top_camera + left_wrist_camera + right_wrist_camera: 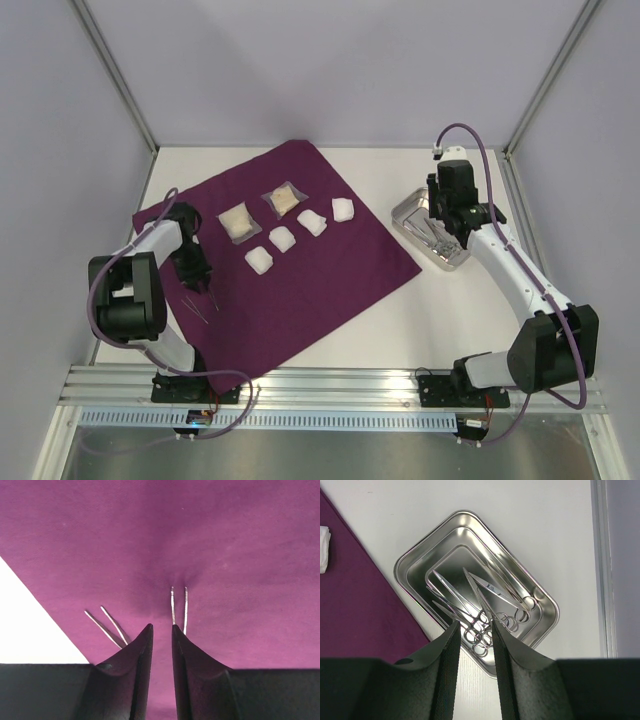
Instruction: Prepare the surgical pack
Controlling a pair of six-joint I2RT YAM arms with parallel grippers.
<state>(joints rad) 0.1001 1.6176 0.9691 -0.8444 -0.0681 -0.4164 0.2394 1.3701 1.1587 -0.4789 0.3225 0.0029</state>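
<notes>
Roughly halfway, I'd say. Nearest, two forceps (173,607) already lie on the cloth (330,260) near its left edge. The left gripper (161,626) sits right over them with its fingers nearly together, and it isn't pinching one. Past that, four gauze (282,239) pads and both packets (238,221) are laid out. Off the cloth to the right, the tray (415,560) has more instruments (491,586) to move. The right gripper (475,622) hangs over it, slightly apart and empty.
</notes>
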